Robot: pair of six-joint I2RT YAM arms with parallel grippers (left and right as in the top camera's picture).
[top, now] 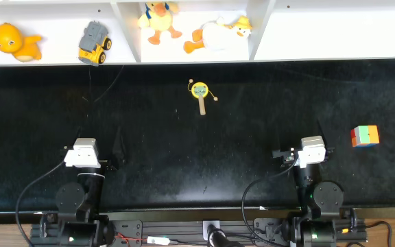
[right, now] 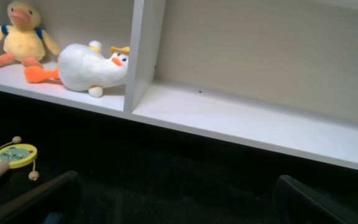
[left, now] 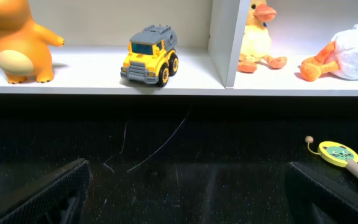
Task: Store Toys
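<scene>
Left gripper (left: 185, 193) and right gripper (right: 176, 199) are observed well above the near table (top: 184, 158), fingers released, nothing grasped. A rattle (top: 200, 92) is noted mid-table, near the far shelf (top: 321, 34); a cube (top: 364, 136) at right. An orange figure (top: 17, 41), a truck (top: 94, 42) and two plush ducks (top: 159, 19) (top: 218, 34) are shelved.

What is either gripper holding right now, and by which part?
Nothing. The left gripper and right gripper are both open with empty gaps. The yellow-green wooden-handled rattle drum and the multicoloured cube lie untouched on the black table.
</scene>
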